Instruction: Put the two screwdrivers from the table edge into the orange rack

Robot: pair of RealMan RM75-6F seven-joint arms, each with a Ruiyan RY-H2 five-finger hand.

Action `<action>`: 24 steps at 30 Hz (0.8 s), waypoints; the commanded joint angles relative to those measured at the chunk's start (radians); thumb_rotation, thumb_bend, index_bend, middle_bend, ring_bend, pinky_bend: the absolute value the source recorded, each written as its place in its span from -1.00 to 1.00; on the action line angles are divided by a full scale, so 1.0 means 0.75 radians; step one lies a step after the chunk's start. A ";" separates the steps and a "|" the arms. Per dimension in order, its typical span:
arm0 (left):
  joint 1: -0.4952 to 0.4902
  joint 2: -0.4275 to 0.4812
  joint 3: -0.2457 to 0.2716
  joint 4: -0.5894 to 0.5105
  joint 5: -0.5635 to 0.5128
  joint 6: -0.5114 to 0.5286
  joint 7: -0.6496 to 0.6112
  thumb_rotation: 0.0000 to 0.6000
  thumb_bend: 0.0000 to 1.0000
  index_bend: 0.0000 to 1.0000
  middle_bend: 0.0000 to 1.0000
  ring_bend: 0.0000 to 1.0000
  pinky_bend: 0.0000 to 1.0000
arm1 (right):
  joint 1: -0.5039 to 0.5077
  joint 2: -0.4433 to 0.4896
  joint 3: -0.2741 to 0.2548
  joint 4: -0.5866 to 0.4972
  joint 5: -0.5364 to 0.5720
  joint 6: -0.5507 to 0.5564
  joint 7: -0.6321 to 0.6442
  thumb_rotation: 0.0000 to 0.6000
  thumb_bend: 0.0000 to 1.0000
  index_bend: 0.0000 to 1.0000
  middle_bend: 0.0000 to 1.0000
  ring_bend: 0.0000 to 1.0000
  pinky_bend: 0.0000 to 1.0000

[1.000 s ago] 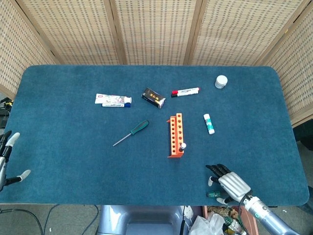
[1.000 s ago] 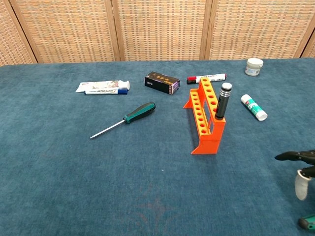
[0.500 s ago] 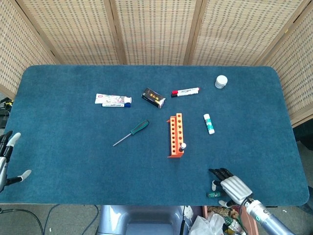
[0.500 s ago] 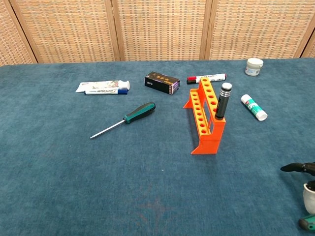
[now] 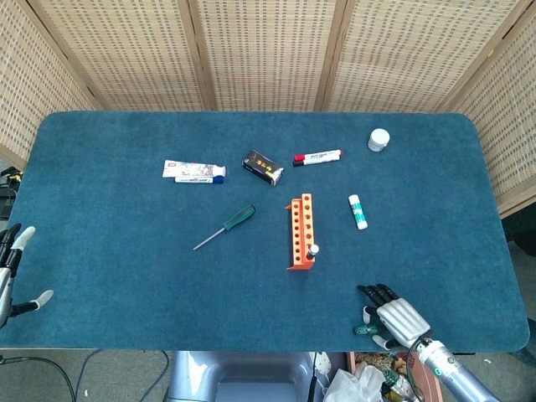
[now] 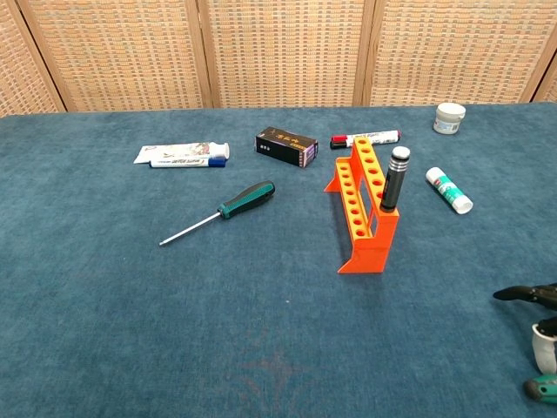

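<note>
head view | R hand (image 5: 394, 316) over green screwdriver (image 5: 363, 330) | table edge

The blue-felt table (image 5: 126, 276) carries a green screwdriver (image 5: 226, 226), orange rack (image 5: 300, 228), toothpaste tube (image 5: 193, 172), black box (image 5: 263, 167), red marker (image 5: 317, 157), glue stick (image 5: 358, 211) and a white jar (image 5: 378, 139) near the far right corner.

A green-handled screwdriver (image 5: 363, 330) lies mostly hidden beneath the right hand's (image 5: 398, 320) fingers (image 5: 377, 294); the chest view's edge crops both.

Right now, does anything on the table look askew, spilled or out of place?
Nothing spilled or damaged. The green-handled screwdriver lies mid-table, not in the orange rack, which holds one black-handled tool. The right hand rests at the near edge.
</note>
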 commanded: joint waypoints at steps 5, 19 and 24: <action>-0.001 -0.002 0.001 -0.001 0.000 -0.001 0.004 1.00 -1.00 -1.00 -1.00 -1.00 -1.00 | -0.007 -0.007 -0.002 0.018 0.001 0.006 0.013 1.00 -0.40 0.02 -1.00 -1.00 -1.00; 0.000 -0.002 0.001 -0.002 0.001 -0.001 0.002 1.00 -1.00 -1.00 -1.00 -1.00 -1.00 | -0.015 0.014 0.032 -0.015 -0.008 0.095 0.099 1.00 -0.22 0.26 -1.00 -1.00 -1.00; 0.000 0.001 0.001 -0.002 0.001 -0.001 -0.003 1.00 -1.00 -1.00 -1.00 -1.00 -1.00 | -0.004 0.069 0.080 -0.090 0.000 0.161 0.185 1.00 -0.23 0.27 -1.00 -1.00 -1.00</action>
